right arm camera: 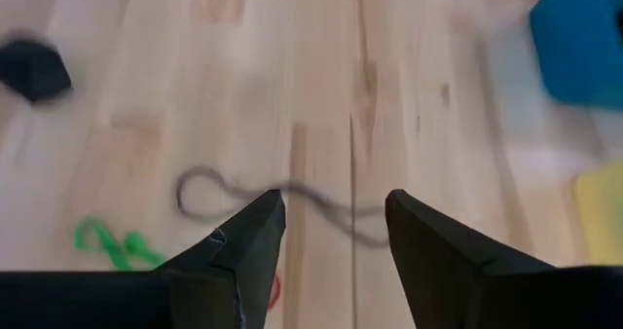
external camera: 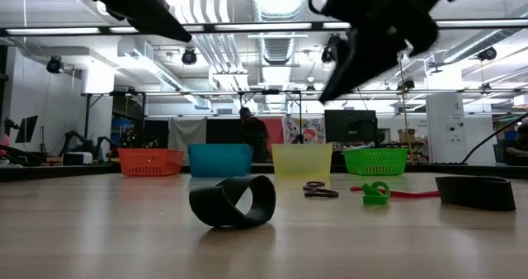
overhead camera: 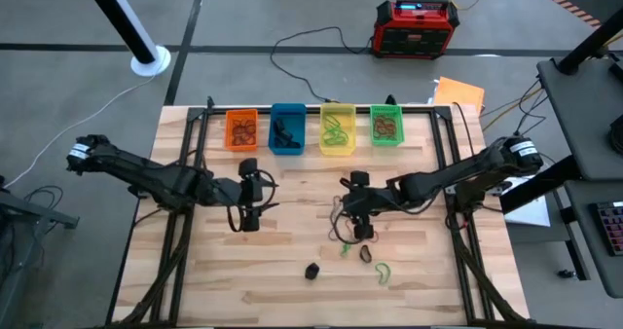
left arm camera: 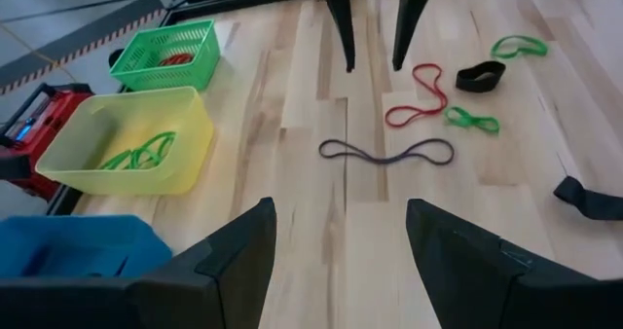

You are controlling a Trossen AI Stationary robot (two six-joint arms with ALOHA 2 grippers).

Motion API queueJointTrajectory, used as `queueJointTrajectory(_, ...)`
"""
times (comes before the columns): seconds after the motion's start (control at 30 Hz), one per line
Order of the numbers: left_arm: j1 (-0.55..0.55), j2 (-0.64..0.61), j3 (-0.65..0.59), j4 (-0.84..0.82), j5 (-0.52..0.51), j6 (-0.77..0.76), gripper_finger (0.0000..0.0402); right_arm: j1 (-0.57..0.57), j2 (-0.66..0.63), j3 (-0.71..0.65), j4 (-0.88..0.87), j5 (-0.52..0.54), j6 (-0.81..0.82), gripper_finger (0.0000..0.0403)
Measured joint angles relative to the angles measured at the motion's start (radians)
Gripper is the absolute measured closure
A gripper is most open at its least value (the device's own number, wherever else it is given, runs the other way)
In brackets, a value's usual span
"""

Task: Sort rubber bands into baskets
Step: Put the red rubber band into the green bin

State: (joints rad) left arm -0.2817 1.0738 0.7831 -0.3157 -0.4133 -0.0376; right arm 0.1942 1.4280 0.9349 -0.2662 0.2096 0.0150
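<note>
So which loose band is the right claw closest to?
The long dark band lying stretched on the wood, right below the open right claw. The red and green ones lie farther out.

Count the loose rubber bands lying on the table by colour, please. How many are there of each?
Green bands: 2
Black bands: 2
Red band: 1
Dark brownish band: 1
Total: 6

The blue basket (right arm camera: 584, 37) is blurred and cut off at the edge.
</note>
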Motion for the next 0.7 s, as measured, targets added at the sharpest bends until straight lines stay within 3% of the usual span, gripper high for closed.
queueJointTrajectory(0.23, 0.0, 0.001, 0.0, -0.009, 0.0, 0.002, 0.0187, 0.002, 0.001, -0.093, 0.01, 0.002, 0.149, 0.0225)
queueJointTrajectory(0.7, 0.0, 0.036, -0.007, -0.008, -0.019, -0.076, 0.0187, 0.035, 0.001, -0.175, 0.01, -0.06, 0.26, 0.0225)
